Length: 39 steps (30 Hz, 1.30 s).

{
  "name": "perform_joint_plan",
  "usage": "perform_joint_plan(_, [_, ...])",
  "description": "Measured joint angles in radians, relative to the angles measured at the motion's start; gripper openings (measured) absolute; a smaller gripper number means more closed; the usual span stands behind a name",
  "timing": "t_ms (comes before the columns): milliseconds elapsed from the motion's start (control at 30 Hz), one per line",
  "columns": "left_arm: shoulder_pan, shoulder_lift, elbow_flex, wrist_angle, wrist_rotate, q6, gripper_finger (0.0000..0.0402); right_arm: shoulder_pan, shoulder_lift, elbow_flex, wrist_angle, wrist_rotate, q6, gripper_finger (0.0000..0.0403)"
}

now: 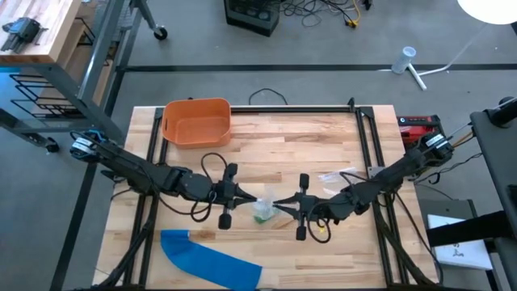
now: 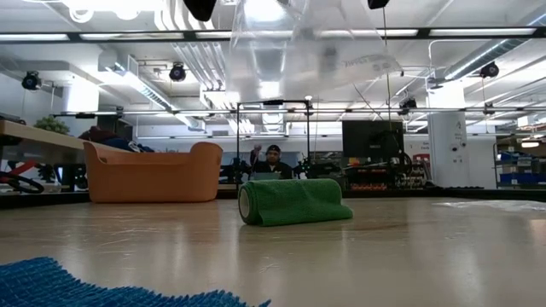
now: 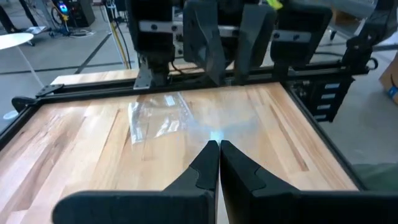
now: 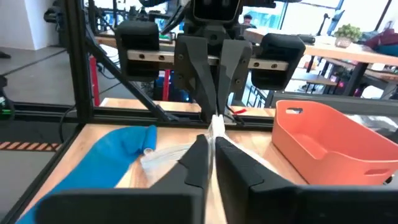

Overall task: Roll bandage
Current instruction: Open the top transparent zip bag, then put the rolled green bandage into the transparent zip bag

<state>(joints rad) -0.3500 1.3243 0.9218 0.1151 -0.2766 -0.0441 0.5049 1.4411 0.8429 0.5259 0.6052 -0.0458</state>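
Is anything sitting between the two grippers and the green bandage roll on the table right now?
Yes. A clear plastic bag is pinched in the left gripper, held up above the green bandage roll, which lies on the table. The left gripper is not free until the bag is released.

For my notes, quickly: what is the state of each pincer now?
Left pincer: closed, holding clear plastic wrapper.
Right pincer: opening, letting go of same wrapper.

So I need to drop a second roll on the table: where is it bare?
Bare wood lies right of the orange bin, along the far edge, and at the near right corner. The middle is crowded: both hands meet over the green bandage; blue cloth fills near left.
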Motion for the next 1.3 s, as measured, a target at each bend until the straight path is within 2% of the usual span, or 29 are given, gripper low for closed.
perform_joint_plan(333, [0.000,-0.013,0.000,-0.071,-0.001,0.002,0.0000,0.054,-0.083,0.001,-0.237,-0.001,0.086,0.0165])
perform_joint_plan(567, [-0.003,-0.049,0.000,-0.178,-0.001,0.002,0.0000,0.105,-0.115,0.001,-0.416,-0.006,0.229,0.0207])
perform_joint_plan(733, [-0.003,-0.090,0.000,-0.217,-0.017,-0.025,0.0000,0.093,-0.004,0.001,-0.417,-0.037,0.314,0.0220])
perform_joint_plan(900, [-0.006,-0.114,0.000,-0.180,-0.090,-0.051,0.0000,0.009,0.147,0.042,-0.456,-0.120,0.342,0.0231])
perform_joint_plan(1033, [-0.006,-0.119,0.000,-0.225,-0.166,-0.052,0.0000,-0.038,0.257,0.170,-0.589,-0.146,0.304,0.0238])
perform_joint_plan(1300, [-0.006,-0.147,0.000,-0.342,-0.453,-0.141,0.0000,-0.095,0.433,0.468,-0.884,-0.143,0.174,0.0253])
